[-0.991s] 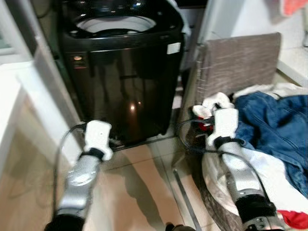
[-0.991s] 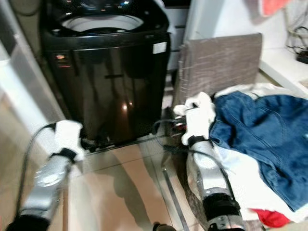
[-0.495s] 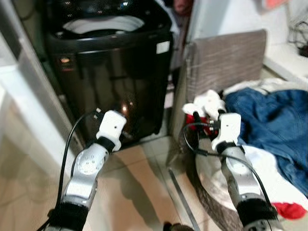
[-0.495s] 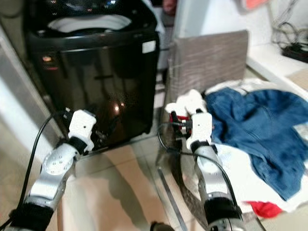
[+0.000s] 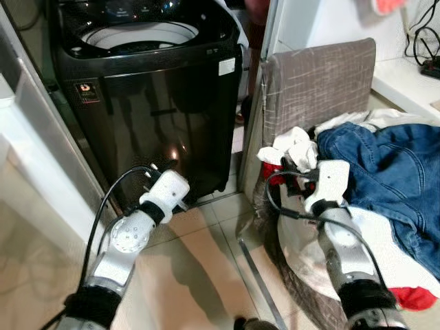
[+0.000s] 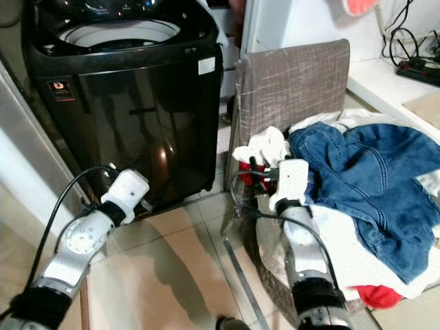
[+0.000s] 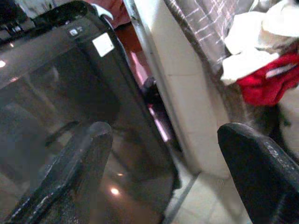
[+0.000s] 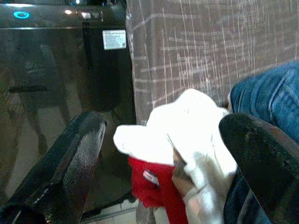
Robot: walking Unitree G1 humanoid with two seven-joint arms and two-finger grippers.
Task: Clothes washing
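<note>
A black top-loading washing machine (image 5: pixel 158 89) stands with its lid up, its white drum (image 5: pixel 137 34) showing. To its right lies a laundry pile: blue jeans (image 5: pixel 392 165), a white garment (image 8: pixel 187 126) and a red garment (image 8: pixel 154 186) beneath it. My right gripper (image 8: pixel 163 126) is open, its fingers spread either side of the white garment and just short of it. My left gripper (image 7: pixel 166 133) is open and holds nothing. It hangs low before the machine's glossy front, its white wrist (image 5: pixel 168 189) near the machine's base.
A grey fabric backrest (image 5: pixel 316 75) rises behind the pile. A white frame (image 5: pixel 41 137) runs along the left. Beige floor tiles (image 5: pixel 199 261) lie between my arms. Cables (image 5: pixel 426 41) sit on a white ledge at the far right. More red cloth (image 5: pixel 412 299) pokes out at the pile's near edge.
The camera has shifted, moving the scene leftward. My left arm has swung right and closer to the machine's lower front. My right gripper stays at the white garment.
</note>
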